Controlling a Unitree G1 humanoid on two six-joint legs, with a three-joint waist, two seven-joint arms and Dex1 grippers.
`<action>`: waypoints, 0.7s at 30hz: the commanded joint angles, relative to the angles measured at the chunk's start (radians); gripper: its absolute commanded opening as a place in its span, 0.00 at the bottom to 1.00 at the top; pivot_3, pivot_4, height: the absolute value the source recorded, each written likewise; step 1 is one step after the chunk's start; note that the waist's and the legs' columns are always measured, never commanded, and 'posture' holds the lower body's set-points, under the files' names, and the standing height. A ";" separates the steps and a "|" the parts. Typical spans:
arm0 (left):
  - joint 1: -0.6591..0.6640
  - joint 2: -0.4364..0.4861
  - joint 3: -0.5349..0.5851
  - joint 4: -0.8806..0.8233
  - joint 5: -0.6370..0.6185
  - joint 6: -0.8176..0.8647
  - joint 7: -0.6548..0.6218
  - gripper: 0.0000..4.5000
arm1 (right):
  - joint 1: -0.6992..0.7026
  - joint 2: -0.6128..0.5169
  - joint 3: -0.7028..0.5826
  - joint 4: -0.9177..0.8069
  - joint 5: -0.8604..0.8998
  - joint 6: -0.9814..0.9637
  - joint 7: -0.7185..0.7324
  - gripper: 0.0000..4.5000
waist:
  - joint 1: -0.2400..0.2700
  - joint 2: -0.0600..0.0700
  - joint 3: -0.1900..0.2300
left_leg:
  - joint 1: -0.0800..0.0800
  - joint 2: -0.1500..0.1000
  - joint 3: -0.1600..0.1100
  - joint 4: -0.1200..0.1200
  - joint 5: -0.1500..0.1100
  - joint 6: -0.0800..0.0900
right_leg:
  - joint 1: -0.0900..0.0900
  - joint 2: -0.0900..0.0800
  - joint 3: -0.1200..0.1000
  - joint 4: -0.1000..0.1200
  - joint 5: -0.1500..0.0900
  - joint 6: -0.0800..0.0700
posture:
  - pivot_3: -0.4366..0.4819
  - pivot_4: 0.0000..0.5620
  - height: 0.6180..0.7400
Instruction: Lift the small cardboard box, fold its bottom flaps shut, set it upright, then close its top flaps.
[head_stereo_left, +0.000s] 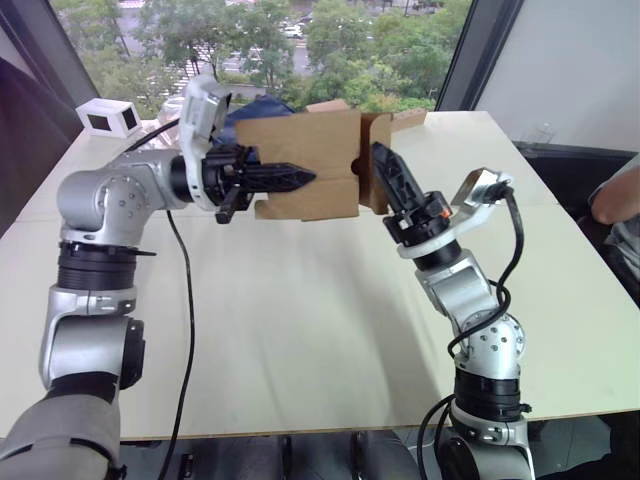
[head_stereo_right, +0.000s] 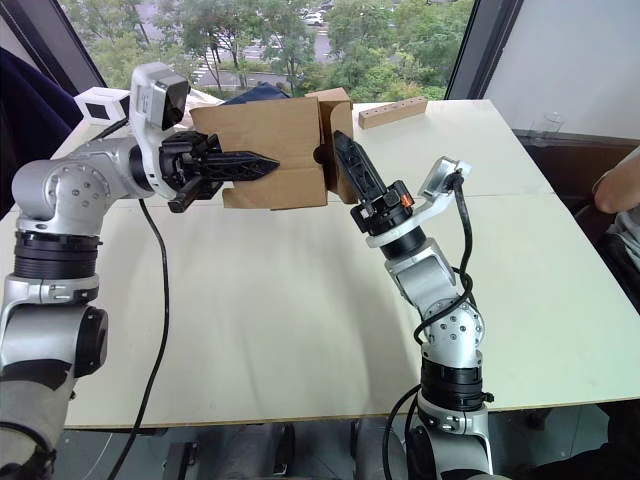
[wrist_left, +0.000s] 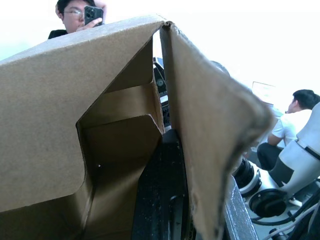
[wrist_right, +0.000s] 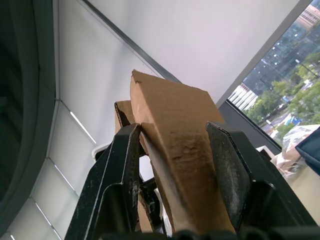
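The small cardboard box (head_stereo_left: 305, 165) is held clear of the table (head_stereo_left: 300, 320), above its far half, lying on its side between the two grippers. The left gripper (head_stereo_left: 290, 178) lies against the box's near face, its black fingers (head_stereo_left: 270, 178) pressed close together and pointing toward the right arm; the left wrist view shows one finger reaching inside the carton beside a cardboard wall. The right gripper (wrist_right: 175, 150) is part open around a flap (wrist_right: 175, 120) at the box's right end, its fingers (wrist_right: 117, 170) on both sides of the cardboard. A white device (head_stereo_left: 110, 118) stands at the table's far left corner. A long tan block (head_stereo_right: 392, 112) lies along the far edge.
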 joint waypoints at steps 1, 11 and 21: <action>-0.014 0.001 0.034 -0.010 -0.015 -0.008 0.003 0.00 | -0.007 0.008 0.010 -0.048 0.009 -0.005 0.003 0.47 | 0.000 0.000 0.000 | 0.000 0.000 0.000 0.000 0.000 0.000 | 0.000 0.000 0.000 0.000 0.000 0.000 | 0.48 0.27 1.00; -0.013 -0.029 0.038 0.001 -0.011 -0.024 0.025 0.00 | -0.038 0.066 0.041 -0.051 -0.028 -0.038 -0.031 0.47 | -0.001 0.000 0.000 | -0.001 0.000 0.000 0.000 0.000 0.000 | -0.002 0.000 0.000 0.001 0.000 0.000 | 0.48 0.27 1.00; -0.017 -0.032 0.040 0.019 0.001 -0.034 0.023 0.00 | 0.044 0.047 0.104 -0.101 -0.001 0.037 -0.011 0.47 | 0.000 0.000 0.000 | -0.005 0.000 0.000 0.000 0.002 -0.004 | -0.007 0.000 0.000 0.003 0.000 0.000 | 0.48 0.27 1.00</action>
